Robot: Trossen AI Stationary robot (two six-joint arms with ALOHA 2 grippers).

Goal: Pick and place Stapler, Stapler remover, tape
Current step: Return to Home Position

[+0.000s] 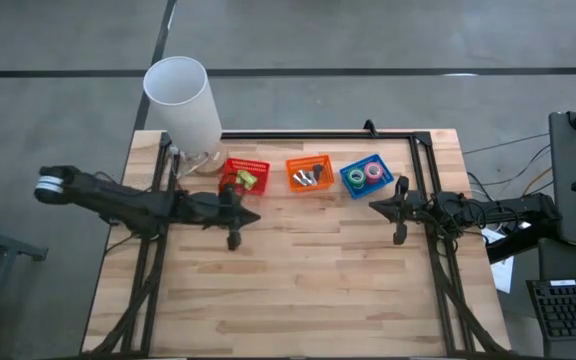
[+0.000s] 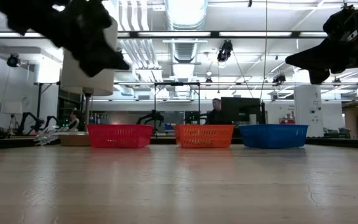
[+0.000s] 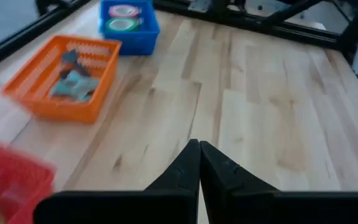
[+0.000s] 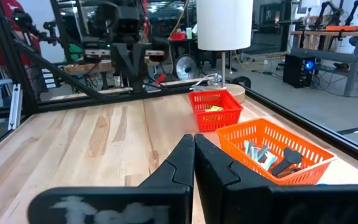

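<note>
1. Overhead, tape [image 1: 372, 171] in the blue basket [image 1: 346, 183], the rightmost of three baskets lined up near the far edge of the tabletop [image 1: 308, 290].
2. Two rolls on show, a green roll [image 1: 356, 177] and a pink roll [image 3: 122, 10], lying flat with holes facing up, side by side along the basket's long axis; round, so no long axis of their own.
3. Next along, an orange basket [image 1: 293, 180] with small dark and grey pieces [image 1: 311, 175] inside, then a red basket [image 1: 250, 163] with yellow-green boxes [image 1: 245, 181], just beside a lamp [image 1: 181, 100] with a white shade.
4. Left gripper [image 1: 256, 215] above bare wood in front of the red basket, pointing across toward the other arm, fingers [image 3: 185, 163] pressed together on nothing.
5. Right gripper [image 1: 373, 206] just in front of the blue basket, pointing back toward the left arm, fingers [image 4: 182, 155] likewise pressed together, nothing between them.
6. Both raised well off the tabletop, seen from table height.
</note>
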